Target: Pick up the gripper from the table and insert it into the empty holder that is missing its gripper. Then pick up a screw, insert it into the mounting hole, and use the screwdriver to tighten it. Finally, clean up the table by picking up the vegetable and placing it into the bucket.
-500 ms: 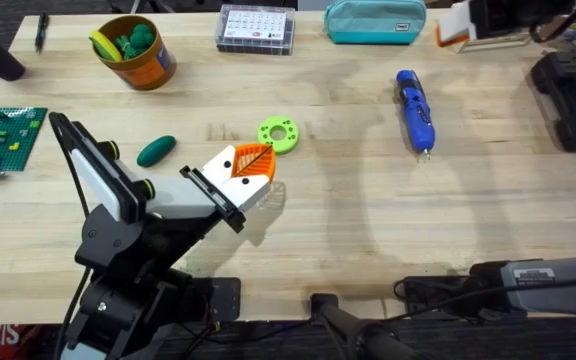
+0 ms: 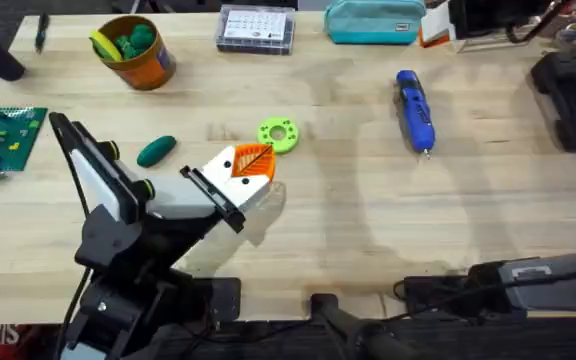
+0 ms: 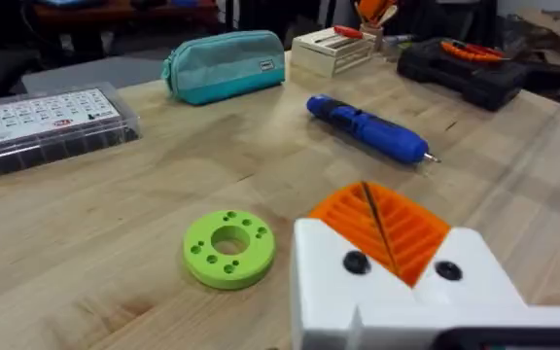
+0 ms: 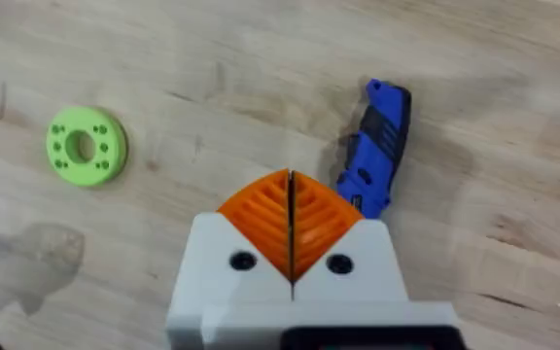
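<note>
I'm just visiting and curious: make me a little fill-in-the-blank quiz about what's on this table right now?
1. The left gripper, its orange pads pressed together, sits right beside the lime green ____.
2. The vegetable lies on the table, outside the orange-brown ____.
3. The screwdriver on the table is coloured ____.
4. The teal pouch lies next to a clear plastic parts ____.

Missing words: ring; bucket; blue; box
</note>
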You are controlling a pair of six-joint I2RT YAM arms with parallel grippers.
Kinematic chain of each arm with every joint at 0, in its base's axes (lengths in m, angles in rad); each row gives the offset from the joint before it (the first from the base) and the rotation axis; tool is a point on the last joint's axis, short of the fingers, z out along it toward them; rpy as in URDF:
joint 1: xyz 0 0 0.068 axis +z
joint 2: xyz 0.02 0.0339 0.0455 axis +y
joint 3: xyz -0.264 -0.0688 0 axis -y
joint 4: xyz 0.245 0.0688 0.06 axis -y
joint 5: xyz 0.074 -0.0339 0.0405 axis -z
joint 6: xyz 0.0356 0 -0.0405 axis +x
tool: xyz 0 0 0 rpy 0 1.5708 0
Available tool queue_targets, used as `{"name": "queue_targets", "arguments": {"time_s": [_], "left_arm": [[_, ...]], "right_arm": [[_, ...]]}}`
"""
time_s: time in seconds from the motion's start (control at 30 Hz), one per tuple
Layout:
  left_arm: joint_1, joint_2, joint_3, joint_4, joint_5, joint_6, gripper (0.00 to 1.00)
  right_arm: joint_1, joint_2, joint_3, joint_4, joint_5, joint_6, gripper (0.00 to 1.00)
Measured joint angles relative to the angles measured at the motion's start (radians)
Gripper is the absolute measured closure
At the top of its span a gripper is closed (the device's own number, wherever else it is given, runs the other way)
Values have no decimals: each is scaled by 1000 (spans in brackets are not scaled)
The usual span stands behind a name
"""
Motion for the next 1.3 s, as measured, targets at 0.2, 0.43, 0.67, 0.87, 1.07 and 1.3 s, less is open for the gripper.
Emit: {"name": "queue_targets", "arguments": {"time_s": [0.2,0.43,0.67,0.87,1.07,1.3], "left_arm": [[0,0,0,0,0,0,985],[0,0,0,0,0,0,985],[0,0,0,0,0,0,985],[0,0,0,0,0,0,985],[0,0,0,0,0,0,985],[0,0,0,0,0,0,985]], "right_arm": [[-9,33,-1,58,1,11,788],[-50,39,-2,107,1,4,12],[-95,99,-2,111,1,-13,7],[-100,227,-2,113,4,-46,7],[-100,303,-2,121,53,-57,7],[-100,354,-2,137,110,-50,7]]}}
